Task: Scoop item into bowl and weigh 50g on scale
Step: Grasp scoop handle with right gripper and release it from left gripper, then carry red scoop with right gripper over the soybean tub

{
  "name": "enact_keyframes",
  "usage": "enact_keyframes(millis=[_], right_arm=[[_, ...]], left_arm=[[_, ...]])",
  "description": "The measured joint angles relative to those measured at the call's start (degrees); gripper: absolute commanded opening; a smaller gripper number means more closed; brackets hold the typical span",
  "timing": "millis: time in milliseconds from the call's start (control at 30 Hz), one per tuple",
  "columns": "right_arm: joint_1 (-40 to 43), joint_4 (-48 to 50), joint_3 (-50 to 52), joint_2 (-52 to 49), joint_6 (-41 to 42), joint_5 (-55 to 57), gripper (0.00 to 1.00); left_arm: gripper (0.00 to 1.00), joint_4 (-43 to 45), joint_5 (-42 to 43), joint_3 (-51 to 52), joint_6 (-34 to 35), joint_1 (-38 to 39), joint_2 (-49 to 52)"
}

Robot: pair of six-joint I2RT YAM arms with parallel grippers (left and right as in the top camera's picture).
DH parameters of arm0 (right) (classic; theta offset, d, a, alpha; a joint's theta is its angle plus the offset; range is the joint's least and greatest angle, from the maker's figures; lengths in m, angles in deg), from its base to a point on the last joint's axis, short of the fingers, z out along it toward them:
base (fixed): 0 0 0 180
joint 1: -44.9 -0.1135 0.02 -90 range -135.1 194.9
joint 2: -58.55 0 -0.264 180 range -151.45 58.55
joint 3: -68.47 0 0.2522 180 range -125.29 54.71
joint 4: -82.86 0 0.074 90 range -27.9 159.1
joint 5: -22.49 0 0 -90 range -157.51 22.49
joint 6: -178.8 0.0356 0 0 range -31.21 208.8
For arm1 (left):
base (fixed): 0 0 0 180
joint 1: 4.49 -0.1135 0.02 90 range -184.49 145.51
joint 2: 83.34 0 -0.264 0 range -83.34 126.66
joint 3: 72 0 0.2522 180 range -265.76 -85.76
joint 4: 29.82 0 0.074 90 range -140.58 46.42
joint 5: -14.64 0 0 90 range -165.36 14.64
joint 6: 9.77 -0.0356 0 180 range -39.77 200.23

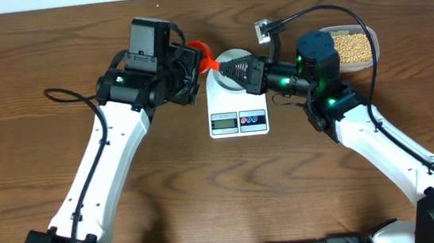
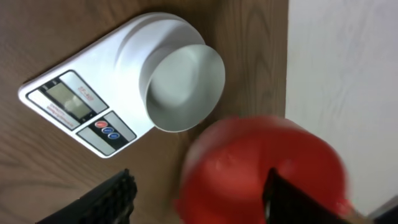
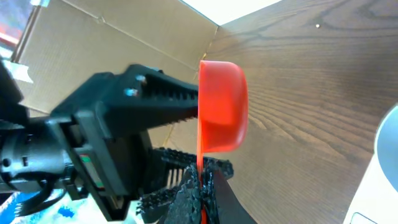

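Observation:
The white scale (image 1: 238, 111) lies mid-table, and the pale bowl (image 1: 232, 58) stands on its far end. In the left wrist view the bowl (image 2: 183, 87) on the scale (image 2: 81, 106) is empty. A red scoop (image 1: 207, 59) hangs just left of the bowl, its cup on its side. My right gripper (image 1: 224, 70) is shut on the thin red handle (image 3: 199, 163), below the scoop's cup (image 3: 222, 106). My left gripper (image 1: 192, 72) is open, with the scoop (image 2: 261, 168) between its wide-set fingers (image 2: 115, 196). The tan beans (image 1: 353, 46) fill a clear tub at the back right.
The clear tub (image 1: 375, 42) sits behind my right arm, near the table's far edge. A cardboard box (image 3: 93, 43) stands beyond the table. A black cable (image 1: 67, 94) trails from the left arm across the wood.

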Motion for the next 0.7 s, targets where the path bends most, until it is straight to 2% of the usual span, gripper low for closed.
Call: enact_keyframes(millis=[233, 467, 700], right_arm=[[0.85, -3.34, -0.02, 0.00, -0.50, 2.95, 0.01], [3.78, -6.38, -0.04, -0.02, -2.67, 4.20, 0.01], [6.78, -8.26, -0.04, 0.02, -5.53, 3.78, 0.02]], left_arm=[[0.72, 3.54, 0.20, 0.00, -6.80, 0.00, 0.00], [0.72, 9.25, 0.20, 0.00, -20.94, 0.00, -0.31], [0.72, 8.90, -0.81, 0.00, -32.09, -0.20, -1.86]])
